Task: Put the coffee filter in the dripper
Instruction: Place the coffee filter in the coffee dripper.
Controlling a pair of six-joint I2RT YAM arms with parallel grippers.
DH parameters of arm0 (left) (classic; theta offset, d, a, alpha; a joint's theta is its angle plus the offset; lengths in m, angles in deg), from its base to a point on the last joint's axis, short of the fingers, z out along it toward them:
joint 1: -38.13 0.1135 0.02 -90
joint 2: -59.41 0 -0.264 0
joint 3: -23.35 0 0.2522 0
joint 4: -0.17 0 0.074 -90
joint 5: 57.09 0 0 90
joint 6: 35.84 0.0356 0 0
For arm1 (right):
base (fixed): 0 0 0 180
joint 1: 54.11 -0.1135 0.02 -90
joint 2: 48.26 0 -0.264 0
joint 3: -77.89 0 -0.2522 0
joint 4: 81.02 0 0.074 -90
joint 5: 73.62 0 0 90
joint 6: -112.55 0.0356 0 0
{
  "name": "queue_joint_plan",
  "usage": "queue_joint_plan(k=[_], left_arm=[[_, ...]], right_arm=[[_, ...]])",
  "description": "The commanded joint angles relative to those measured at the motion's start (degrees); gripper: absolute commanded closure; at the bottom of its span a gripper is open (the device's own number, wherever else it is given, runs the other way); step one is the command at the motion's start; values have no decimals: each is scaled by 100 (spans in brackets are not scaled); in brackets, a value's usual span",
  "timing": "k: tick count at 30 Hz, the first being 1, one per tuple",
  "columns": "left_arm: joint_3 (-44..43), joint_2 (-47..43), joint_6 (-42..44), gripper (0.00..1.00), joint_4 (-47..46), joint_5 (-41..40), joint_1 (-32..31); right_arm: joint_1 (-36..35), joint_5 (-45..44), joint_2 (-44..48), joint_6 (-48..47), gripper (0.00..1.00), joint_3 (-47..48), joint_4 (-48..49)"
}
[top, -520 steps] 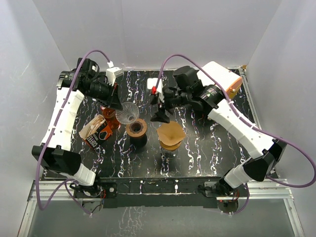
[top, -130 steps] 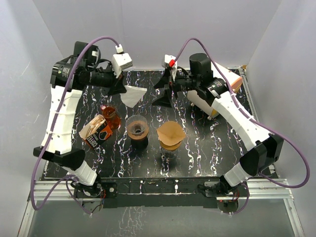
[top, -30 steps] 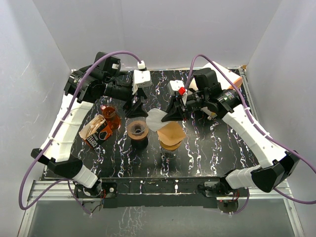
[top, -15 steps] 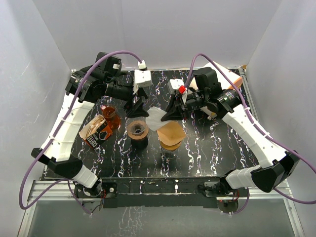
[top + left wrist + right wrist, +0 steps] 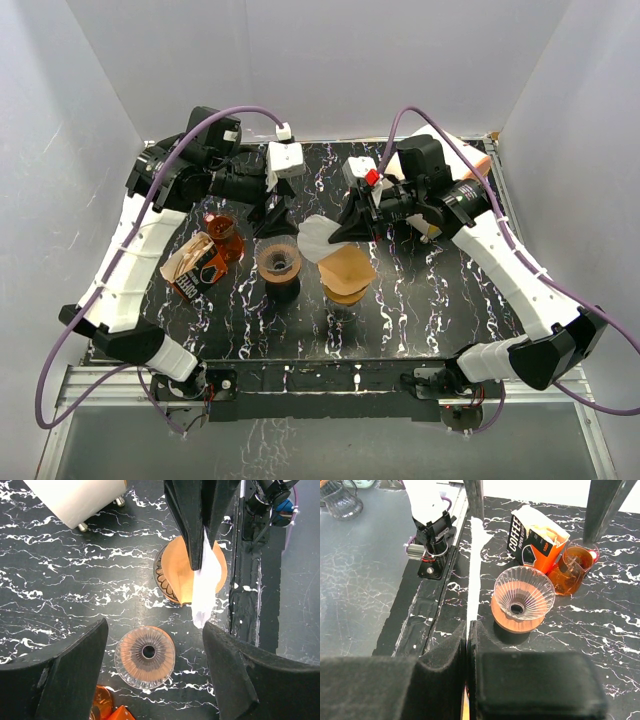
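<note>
My right gripper (image 5: 347, 230) pinches the filter (image 5: 313, 238) by one edge, just beside the dripper (image 5: 277, 260); I judge it light, limp, crease-prone paper; my left gripper (image 5: 272, 215) hovers spread above the dripper.

filter (image 5: 313, 238) (white) in right gripper (image 5: 346, 232), dripper (image 5: 277, 260) beside

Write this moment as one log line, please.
right hand: shut on filter | left hand: open, empty | dripper: empty
</note>
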Motion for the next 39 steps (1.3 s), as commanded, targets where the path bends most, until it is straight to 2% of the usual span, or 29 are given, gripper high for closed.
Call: queue_joint_plan(k=[1,17,32,39], left_arm=[[-166,-272,-78,24,-123,16,-18],[-44,-37,-230,25,-226,203,-19],[135,-48,-136,23,-102,673,-15],[145,-140,-83,23,-62,575,-22]], right_arm=[[24,134,180,-32,100,-78,244],[17,234,154,-31,100,-8,211],[20,145,42,453,100,31,586],[25,-157,47,479,100,14,658]])
